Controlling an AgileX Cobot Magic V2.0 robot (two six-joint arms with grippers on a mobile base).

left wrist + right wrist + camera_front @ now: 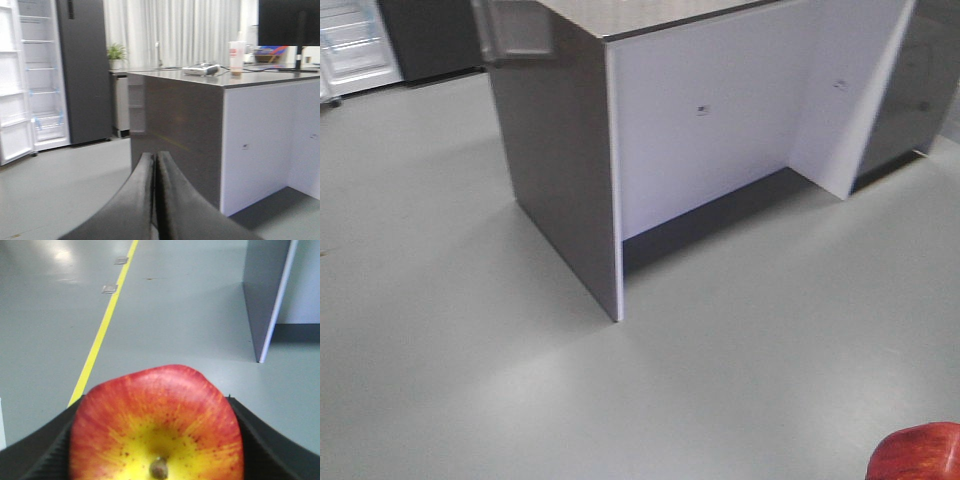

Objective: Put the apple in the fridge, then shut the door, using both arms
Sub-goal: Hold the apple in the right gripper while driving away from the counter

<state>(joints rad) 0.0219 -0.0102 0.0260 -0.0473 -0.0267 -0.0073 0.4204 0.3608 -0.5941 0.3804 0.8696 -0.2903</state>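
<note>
Grey floor (440, 340) spreads around a counter island (555, 170) with dark sides and white panels. From the left wrist view, the fridge (45, 75) stands beyond the island to the left. Its white shelved interior is exposed and the door (10, 100) is swung open, showing the bins on its inner face. The left gripper (154, 159) has its two black fingers pressed together with nothing between them. The right gripper (152, 410) is clamped on the apple (157, 435), with dark ribbed pads against both of its sides. The apple's yellow stem end faces the wrist camera, and it is held over the floor, well apart from the fridge. A yellow line (102, 330) runs along the floor beyond it. A cup (236, 57) stands on the island top, and a potted plant (116, 52) sits on a counter behind.
</note>
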